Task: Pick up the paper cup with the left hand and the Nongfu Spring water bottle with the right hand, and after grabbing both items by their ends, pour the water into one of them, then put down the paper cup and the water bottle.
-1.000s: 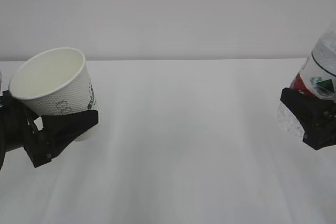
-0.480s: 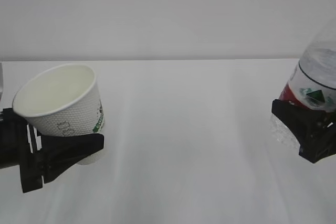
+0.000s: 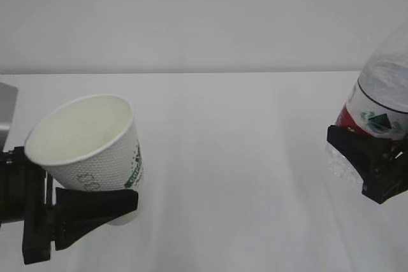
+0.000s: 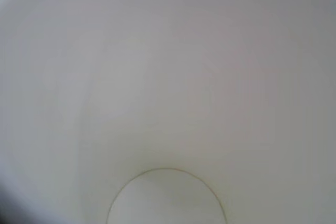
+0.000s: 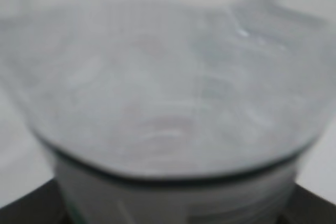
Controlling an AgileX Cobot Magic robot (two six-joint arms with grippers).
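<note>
The white dimpled paper cup [image 3: 89,148] hangs tilted at the left of the exterior view, its mouth turned up and toward the camera. My left gripper [image 3: 121,200] is shut on its lower end. Its pale inside [image 4: 168,93] fills the left wrist view, and no water shows in it. At the right edge the Nongfu Spring water bottle [image 3: 382,93] leans, its top out of frame. My right gripper [image 3: 360,154] is shut on it below the red label [image 3: 347,118]. The bottle [image 5: 168,93] is a blur in the right wrist view. I cannot tell the water from the clear plastic.
A white table [image 3: 242,157] runs back to a pale wall. A grey plate [image 3: 6,109] shows at the left edge above my left arm. A wide gap of table separates the cup from the bottle.
My left gripper has carried the cup to the right and lower in the view. The bottle in my right gripper has shifted slightly left. The grey plate has come into view at the left edge.
</note>
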